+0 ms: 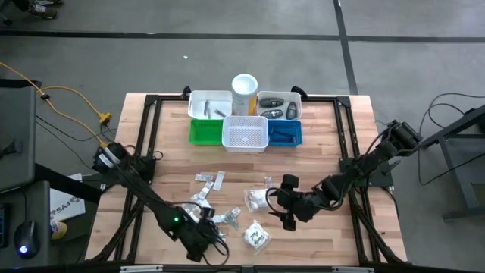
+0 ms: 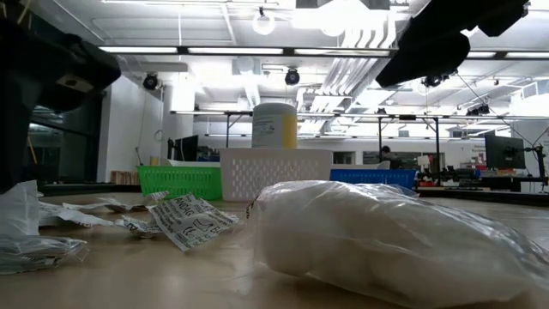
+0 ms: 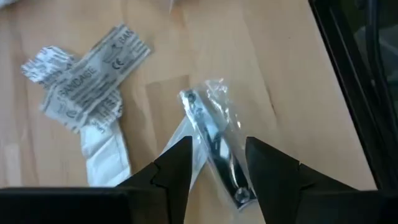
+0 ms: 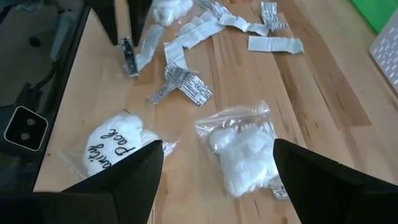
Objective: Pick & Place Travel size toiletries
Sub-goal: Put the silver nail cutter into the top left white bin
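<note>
Travel size toiletries lie scattered flat on the near half of the table: white printed bandage sachets (image 3: 87, 81) crossed in a small heap, with a slim dark metal clipper in a clear sleeve (image 3: 214, 140) just at their 7 o'clock. A clear zip bag of white cotton (image 4: 245, 146) lies near a second white pouch with script lettering (image 4: 115, 149) at its 6 o'clock, and dark grey oval pieces (image 1: 274, 101) sit in the back bin at 12 o'clock.

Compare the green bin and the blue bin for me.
The green bin sits left of the white basket, the blue bin right of it. The green bin looks empty from above; the blue bin holds dark items. Both are rectangular and touch the basket.
</note>
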